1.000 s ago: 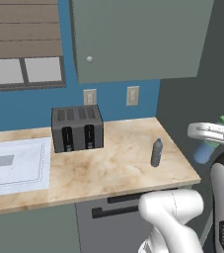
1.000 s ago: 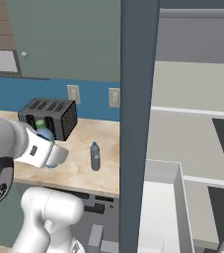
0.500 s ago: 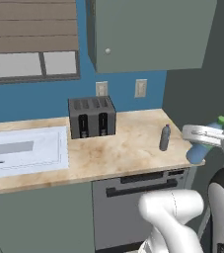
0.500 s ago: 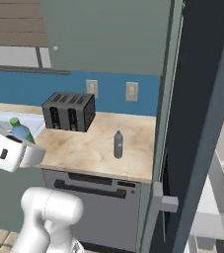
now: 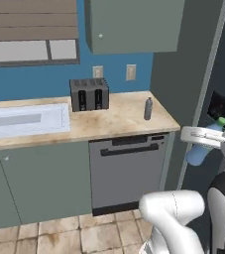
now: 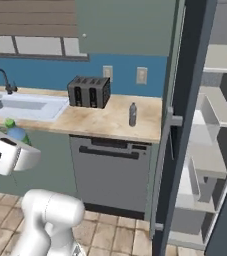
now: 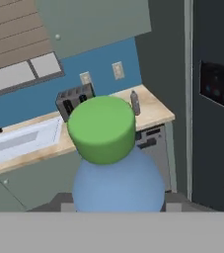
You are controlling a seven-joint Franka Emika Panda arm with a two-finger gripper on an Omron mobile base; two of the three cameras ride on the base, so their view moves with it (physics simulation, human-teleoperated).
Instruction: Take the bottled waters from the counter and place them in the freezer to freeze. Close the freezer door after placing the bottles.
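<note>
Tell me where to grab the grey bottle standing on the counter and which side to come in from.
Grip the grey bottle across its straight body, below the cap. It stands upright near the counter front edge with bare worktop around it, so come in level from the front. The hand likely must first unload the blue bottle.

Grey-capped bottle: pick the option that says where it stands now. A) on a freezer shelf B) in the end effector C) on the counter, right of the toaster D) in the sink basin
C: the grey-capped bottle stands upright on the counter, right of the toaster and apart from it, while the end effector carries the green-capped blue bottle.
</note>
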